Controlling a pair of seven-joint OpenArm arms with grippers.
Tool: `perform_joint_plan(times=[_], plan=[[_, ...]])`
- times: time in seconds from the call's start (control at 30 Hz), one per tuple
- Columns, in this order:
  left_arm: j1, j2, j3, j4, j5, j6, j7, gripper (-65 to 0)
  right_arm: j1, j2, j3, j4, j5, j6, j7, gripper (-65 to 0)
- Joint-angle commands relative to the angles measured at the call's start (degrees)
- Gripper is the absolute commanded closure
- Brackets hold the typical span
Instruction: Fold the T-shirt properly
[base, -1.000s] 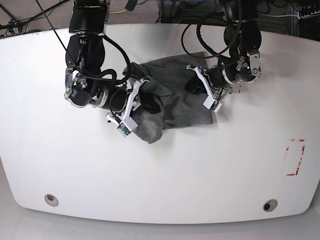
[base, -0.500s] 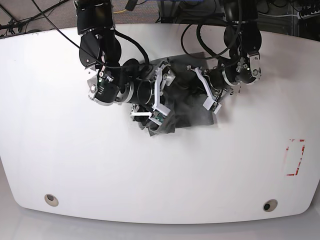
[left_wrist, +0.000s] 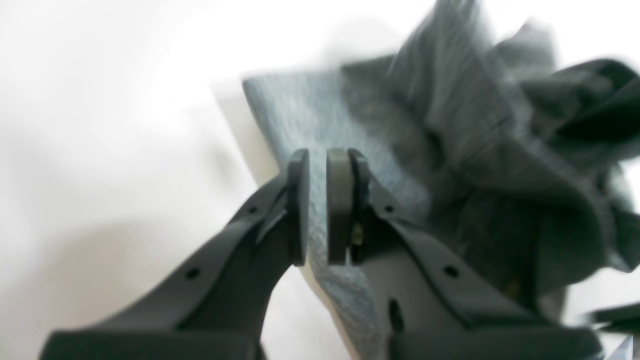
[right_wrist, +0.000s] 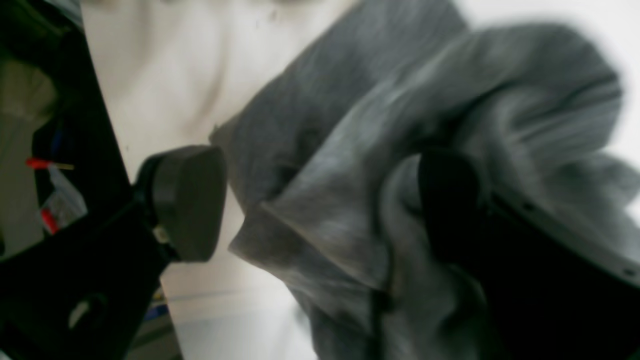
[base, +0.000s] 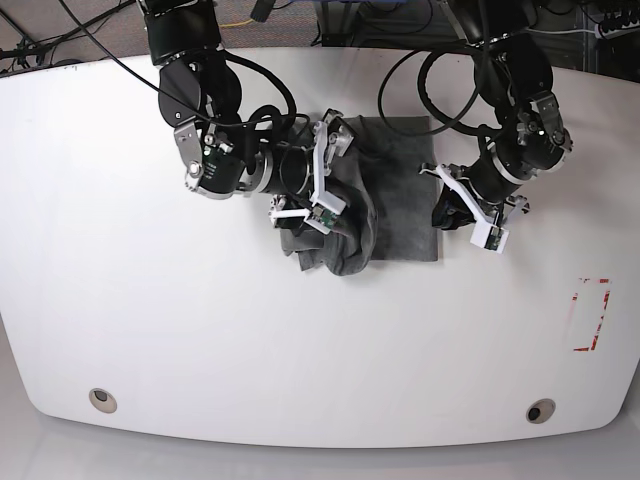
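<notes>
T-shirt (base: 385, 190) on white table (base: 120, 320), upper centre in base view, partly flattened on its right half, bunched and wrinkled on its left half. Left end effector (left_wrist: 317, 207) nearly closed, pads with nothing between them; in base view sits at the shirt's right edge (base: 470, 215), well above the table. Fabric lies on the table beneath it and runs into dark folds, wrist view blurred. Right end effector (right_wrist: 320, 205) spread wide open, one pad (right_wrist: 187, 200) clear of the cloth with bare table behind it, other finger hovering above the T-shirt (right_wrist: 400, 150); no clamp on the fabric visible. In base view right end effector (base: 322, 185) lies over the bunched left side of the shirt, white fingers pointing across the heap. Crumpled lump of cloth hangs toward the near edge just below that end effector. Arms well apart, shirt between them. Red-outlined rectangle mark (base: 590, 315) on the table far off to the right, away from the shirt. Two round fittings (base: 100, 398) near the front table edge.
</notes>
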Motion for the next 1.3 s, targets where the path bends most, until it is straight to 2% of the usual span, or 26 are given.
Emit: perform_joint_plan(times=[0.0,0.07,0.2,0.33,0.67,0.73,0.93,1.13,1.27], plan=[[-0.1,-2.18,-1.87,3.01,-4.08,-0.24,-0.85,-4.7,1.17,-0.37,-3.66,-0.06,1.73,0.12,3.9,-57.5],[0.6,-4.64,-3.71,3.1,-6.89,-0.24,-0.76,-4.7,1.25,-0.19,-7.0,-0.14,1.73,0.12,5.13,-57.5],[1.48,-8.16,-5.73,3.27,-11.29,-0.24,-0.41,-4.7,0.11,0.16,-7.26,2.85,1.81,0.12,5.22,-57.5],[4.03,-10.36,-7.14,3.01,-14.1,-0.24,-0.5,-4.7,-2.61,1.83,-2.43,6.71,1.81,0.12,5.39,-57.5],[6.05,-10.97,-7.14,-0.86,-14.19,-0.24,-0.59,-4.7,-2.44,2.18,9.53,6.8,1.64,0.12,5.39,-57.5],[6.23,-10.89,-7.05,-0.86,-14.28,-0.24,-0.59,-4.7,-2.44,3.15,11.55,6.8,1.64,0.12,5.39,-57.5],[6.49,-10.8,-6.88,-1.39,-14.28,-0.24,-0.59,-4.7,-2.61,5.08,12.08,6.71,1.11,0.12,5.39,-57.5],[6.58,-10.8,-6.88,-1.56,-14.45,-0.24,-0.59,-4.7,-3.93,5.26,12.08,6.71,-9.61,0.12,6.1,-57.4],[6.58,-10.8,-6.88,-1.65,-14.28,-0.24,-0.59,-4.7,-4.11,4.82,11.81,4.69,-11.72,0.12,8.47,-57.1]])
